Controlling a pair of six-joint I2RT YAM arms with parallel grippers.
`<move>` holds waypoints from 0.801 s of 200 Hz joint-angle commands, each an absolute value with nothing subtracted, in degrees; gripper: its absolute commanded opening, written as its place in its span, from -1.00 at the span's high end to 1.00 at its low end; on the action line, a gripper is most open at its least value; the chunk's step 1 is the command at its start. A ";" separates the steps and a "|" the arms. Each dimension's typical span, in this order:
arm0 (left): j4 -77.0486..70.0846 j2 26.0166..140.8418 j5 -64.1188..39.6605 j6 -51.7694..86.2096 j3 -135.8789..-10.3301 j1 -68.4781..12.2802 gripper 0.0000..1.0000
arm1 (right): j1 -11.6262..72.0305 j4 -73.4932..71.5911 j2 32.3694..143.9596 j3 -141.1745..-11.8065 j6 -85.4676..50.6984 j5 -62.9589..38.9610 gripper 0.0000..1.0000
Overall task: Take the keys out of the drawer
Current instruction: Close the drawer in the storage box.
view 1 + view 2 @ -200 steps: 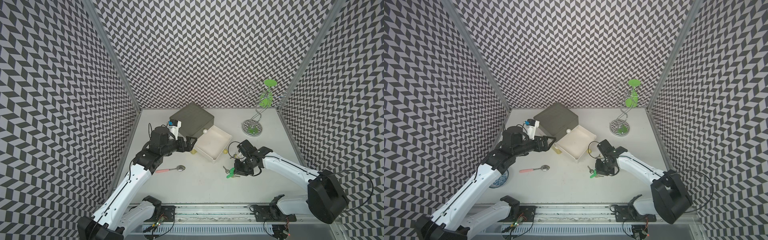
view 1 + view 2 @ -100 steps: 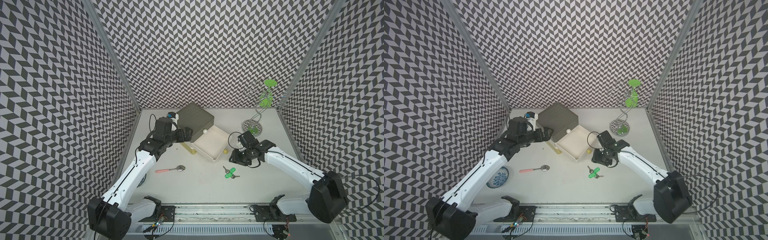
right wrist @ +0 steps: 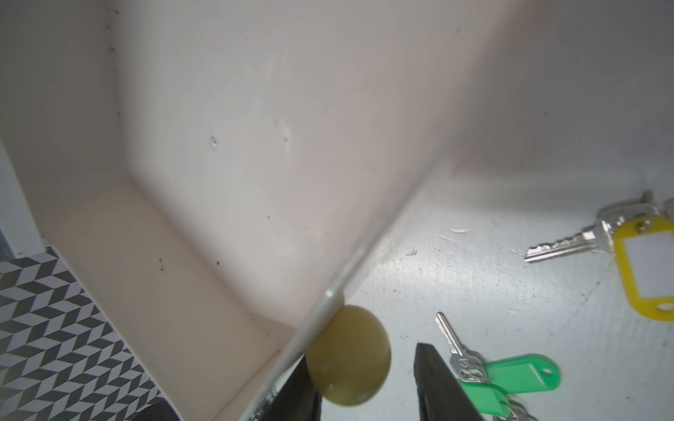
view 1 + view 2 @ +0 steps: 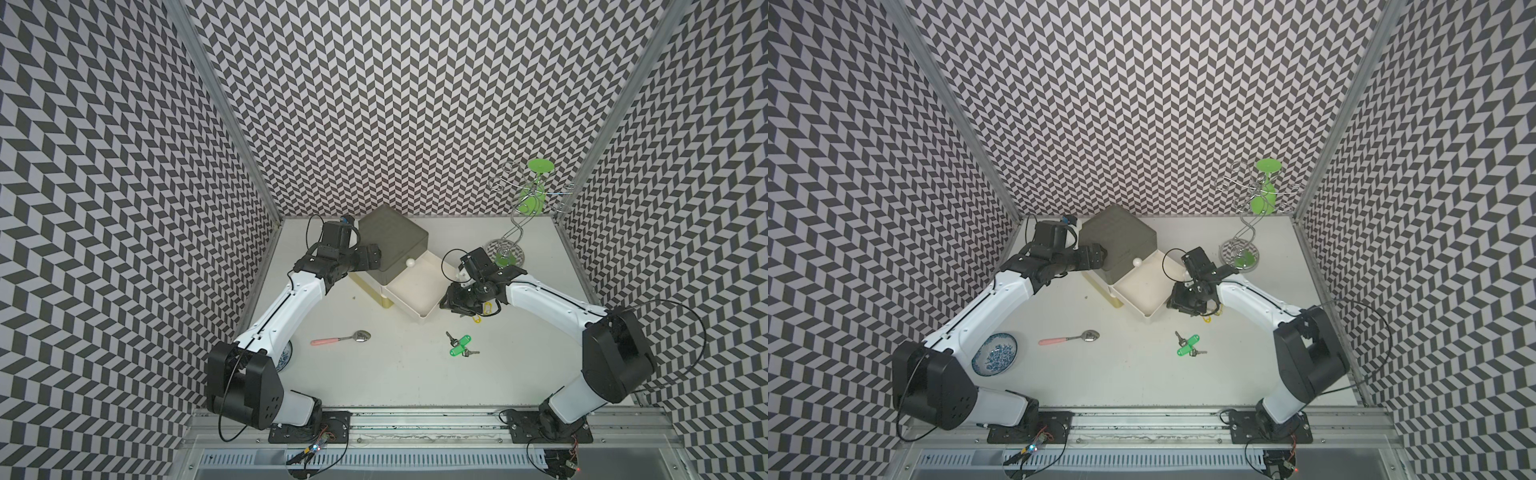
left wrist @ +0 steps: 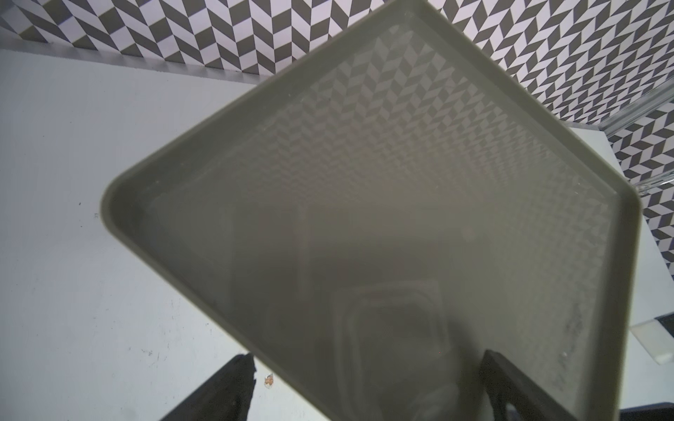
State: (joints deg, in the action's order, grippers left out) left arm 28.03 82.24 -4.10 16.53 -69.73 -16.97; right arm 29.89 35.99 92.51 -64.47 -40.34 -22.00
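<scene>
Keys (image 4: 460, 345) lie on table (image 4: 395, 374) outside drawer's (image 4: 411, 286) front edge, beside right claw (image 3: 363, 361).

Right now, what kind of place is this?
Probably a robot test booth: zigzag-patterned walls, a left arm and right arm mounted on a metal rail, keys and a spoon on the white table.

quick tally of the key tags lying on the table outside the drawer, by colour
green tags: 2
yellow tags: 2
total in view: 4
</scene>
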 commanded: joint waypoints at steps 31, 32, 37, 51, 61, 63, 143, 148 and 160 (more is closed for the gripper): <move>30.59 85.50 -2.45 13.01 -70.77 -16.72 -1.00 | 30.95 19.24 99.41 -69.62 -45.62 -23.98 0.09; 30.59 85.51 -2.46 12.97 -70.76 -16.71 -1.00 | 30.94 19.11 99.54 -69.84 -45.62 -23.94 0.09; 30.58 85.65 -2.53 12.97 -70.81 -16.70 -1.00 | 30.94 18.66 100.58 -70.72 -45.62 -24.04 0.09; 30.47 85.81 -2.92 12.86 -70.72 -16.41 -0.99 | 30.96 17.49 103.43 -73.30 -45.83 -24.38 0.09; 30.49 85.87 -3.20 12.69 -70.61 -16.35 -1.00 | 30.94 15.91 105.35 -74.89 -46.18 -25.11 0.09; 30.39 85.87 -3.24 12.66 -70.54 -16.28 -1.00 | 30.94 15.67 105.72 -75.13 -46.42 -25.31 0.09; 30.62 86.02 -4.48 12.29 -69.13 -15.73 -1.00 | 30.80 1.30 112.43 -75.75 -50.71 -29.77 0.05; 30.67 85.99 -4.53 12.23 -69.09 -15.69 -1.00 | 30.71 0.29 112.22 -74.83 -50.85 -30.12 0.03; 30.76 85.84 -4.56 12.05 -69.00 -15.51 -1.00 | 30.65 -3.34 110.84 -71.48 -51.56 -30.49 0.02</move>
State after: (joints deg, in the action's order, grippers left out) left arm 27.31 84.01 -4.91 14.96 -70.94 -15.97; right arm 31.27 9.02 110.28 -75.26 -50.48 -30.68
